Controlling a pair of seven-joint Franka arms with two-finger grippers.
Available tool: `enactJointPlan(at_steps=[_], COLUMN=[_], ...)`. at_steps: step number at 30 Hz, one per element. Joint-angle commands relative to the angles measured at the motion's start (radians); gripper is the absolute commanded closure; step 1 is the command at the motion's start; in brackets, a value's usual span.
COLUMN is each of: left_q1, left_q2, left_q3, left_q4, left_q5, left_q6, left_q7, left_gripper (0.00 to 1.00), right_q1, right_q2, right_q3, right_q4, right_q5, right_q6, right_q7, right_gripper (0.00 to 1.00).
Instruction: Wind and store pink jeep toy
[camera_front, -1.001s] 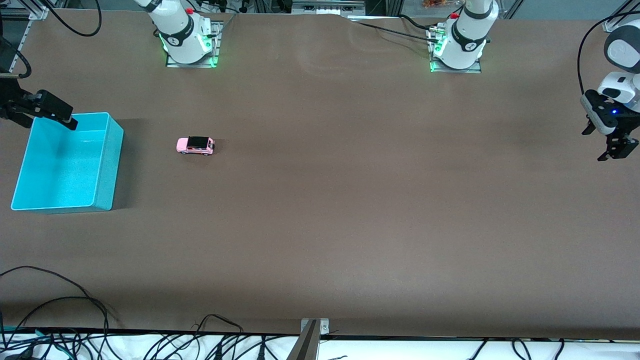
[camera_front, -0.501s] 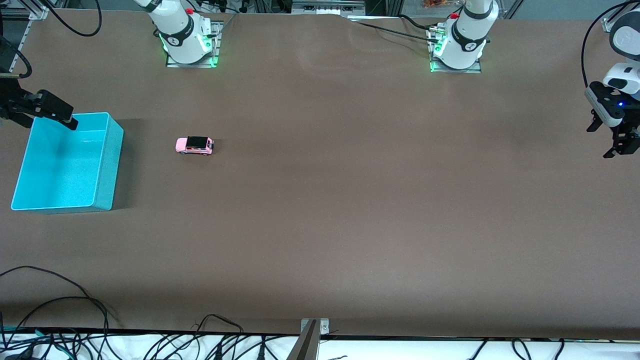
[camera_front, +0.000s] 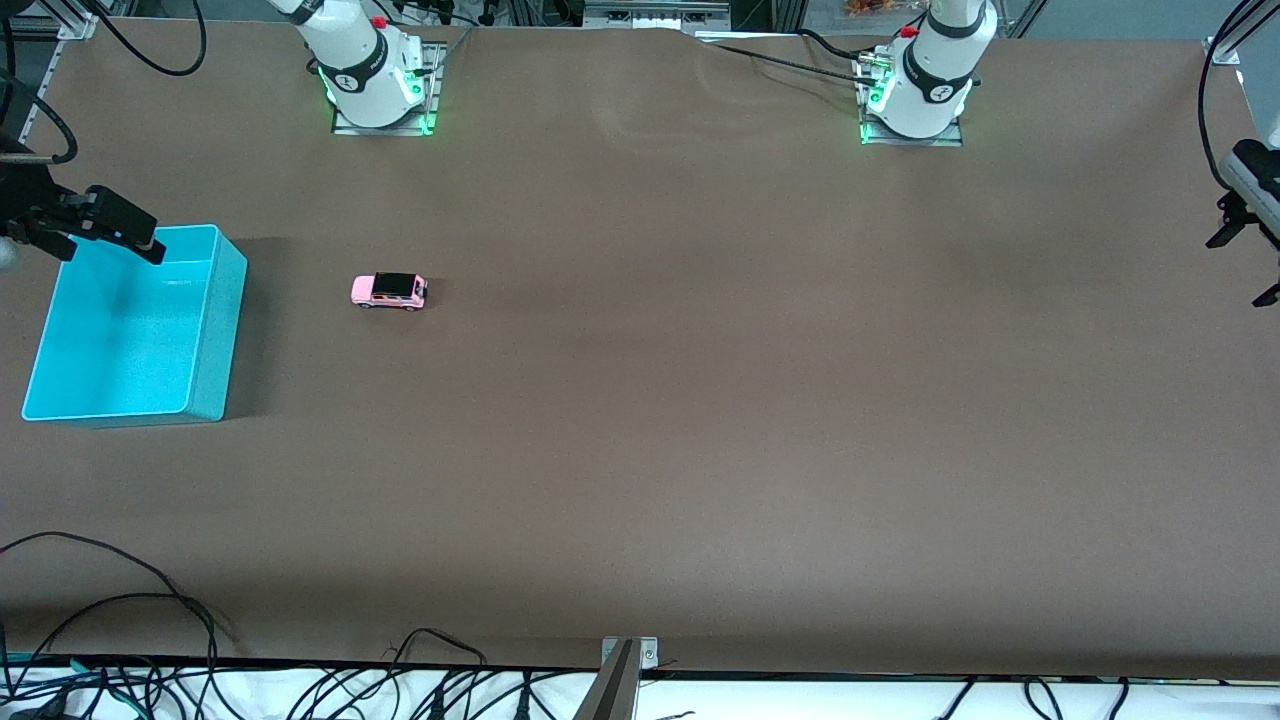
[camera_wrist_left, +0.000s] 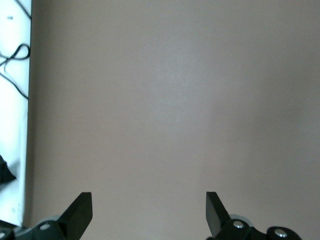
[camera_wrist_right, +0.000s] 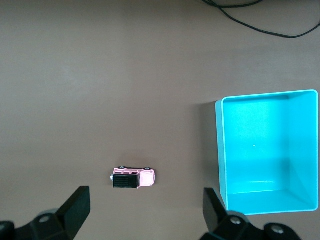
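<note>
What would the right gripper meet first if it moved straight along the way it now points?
Probably bare table. The right gripper, open, points down at the cloth between the pink jeep toy and the cyan bin, touching neither; depth is unclear.

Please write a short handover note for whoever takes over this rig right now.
Left gripper: open, empty, up over the table edge at the left arm's end.
Right gripper: open, empty, high over the table beside the cyan bin, on the jeep's side.
Pink jeep toy: on its wheels on the table beside the bin, toward the left arm's end, apart from it.
Done: nothing to see; the bin holds nothing.
Left: grasp the jeep, wind it, store it in the bin.
</note>
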Motion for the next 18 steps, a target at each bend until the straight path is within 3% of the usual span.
enactJointPlan(at_steps=[1, 9, 18], left_q1=[-0.006, -0.012, -0.024], left_q2=[-0.005, -0.013, -0.01], left_q3=[0.008, -0.004, -0.11], left_q4=[0.069, 0.161, 0.283], left_q5=[-0.016, -0.016, -0.004], left_q6=[-0.122, -0.31, -0.483], left_q7=[-0.138, -0.44, -0.793], left_gripper=[0.0, 0.0, 0.0], right_q1=[0.002, -0.004, 0.001], right_q2=[0.015, 0.017, 0.075], right_q3=[-0.003, -0.009, -0.008], right_q4=[0.024, 0.021, 0.013], right_q5=[0.012, 0.012, 0.01], right_q6=[0.014, -0.031, -0.032], right_q7=[0.001, -0.005, 0.036], right_gripper=[0.0, 0.0, 0.0])
